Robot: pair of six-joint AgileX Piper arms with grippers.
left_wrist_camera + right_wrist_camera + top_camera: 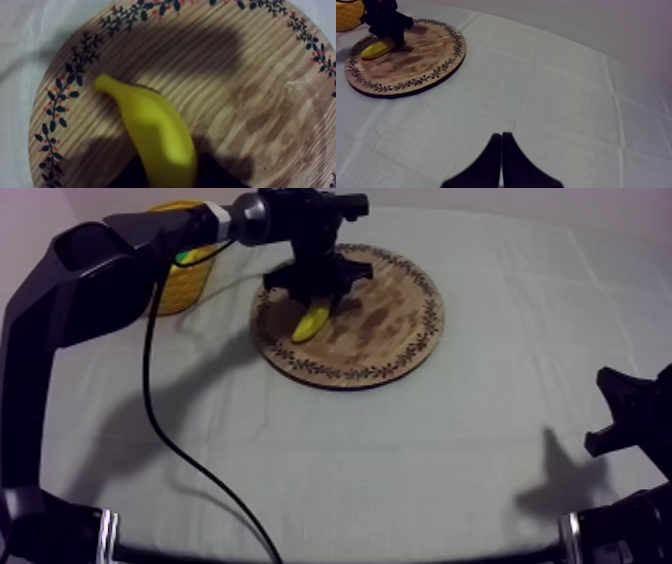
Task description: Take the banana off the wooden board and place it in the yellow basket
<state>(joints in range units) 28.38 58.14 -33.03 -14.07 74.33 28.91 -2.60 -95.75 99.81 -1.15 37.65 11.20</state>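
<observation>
One stage of the two is under way, by my reading, and none of the carry is done. Your tabletop, under its grey-white cloth, bears the round wooden board with a patterned rim towards the far edge, a little left of the middle. Beyond the board, near the far left corner of the tabletop, stands the yellow basket, apart from the board's rim.

On the left part of the wooden board lies the yellow toy banana, running from near the board's middle towards its near left rim. Your left end effector is down on the banana's far end. From the left wrist camera you see a dark finger on each side of the fruit, so I take it as still closing round the banana. Whether the fruit has left the wood you cannot tell; it sits at or barely above the surface. Your right end effector rests at the right edge of the tabletop, well apart from the board, its fingers lying together on nothing.

So the grasp is not quite made. What is left for you is to finish it, lift the banana clear of the board, carry it past the left rim to the basket, and let it go inside.
</observation>
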